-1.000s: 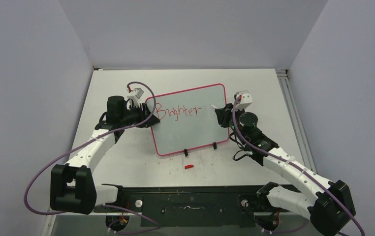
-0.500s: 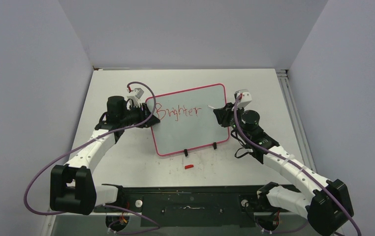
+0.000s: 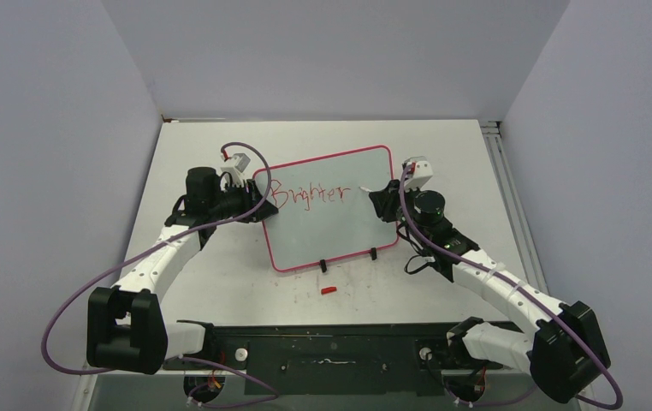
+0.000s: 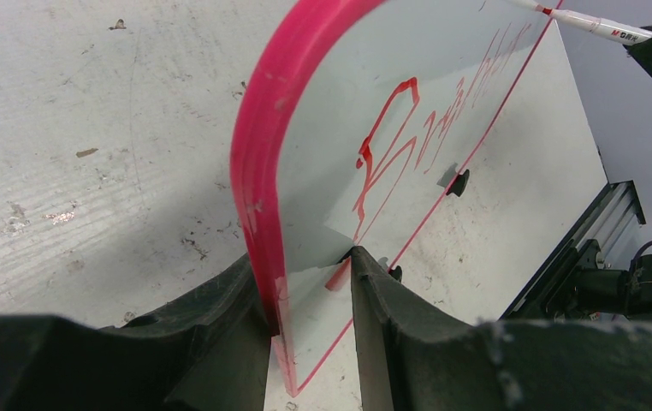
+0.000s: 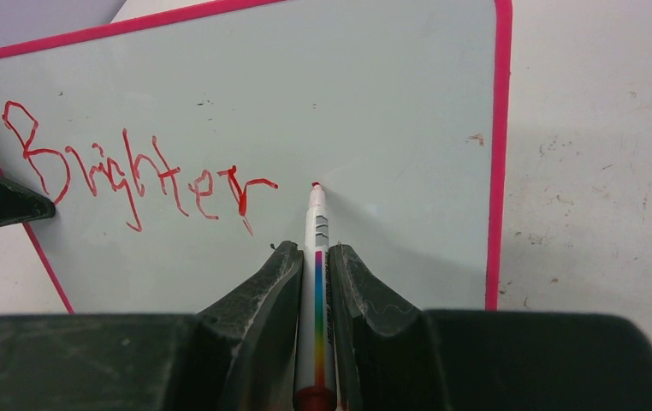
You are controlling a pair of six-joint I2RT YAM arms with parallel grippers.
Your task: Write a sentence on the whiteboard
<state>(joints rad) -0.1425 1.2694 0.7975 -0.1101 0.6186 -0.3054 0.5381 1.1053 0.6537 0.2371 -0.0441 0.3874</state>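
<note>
The whiteboard [image 3: 331, 233] with its pink-red frame stands tilted on the table. Red lettering [image 3: 310, 194] on its face reads "Brighter". My left gripper [image 3: 258, 211] is shut on the board's left edge [image 4: 258, 171], one finger on each side. My right gripper [image 3: 382, 199] is shut on a white marker [image 5: 317, 248] with a rainbow stripe. The marker's red tip [image 5: 315, 185] rests at the board face [image 5: 391, 103], just right of the last letter [image 5: 250, 193], where a small red dot shows. The marker also shows in the left wrist view [image 4: 596, 26].
A small red cap [image 3: 329, 290] lies on the table in front of the board. Two black feet [image 3: 323, 265] prop the board's near edge. A metal rail [image 3: 511, 205] runs along the table's right side. Grey walls enclose the table.
My right gripper has moved a little left and toward the board, bringing the marker tip to the face right of "Brighter". The left arm and the board have not moved.
</note>
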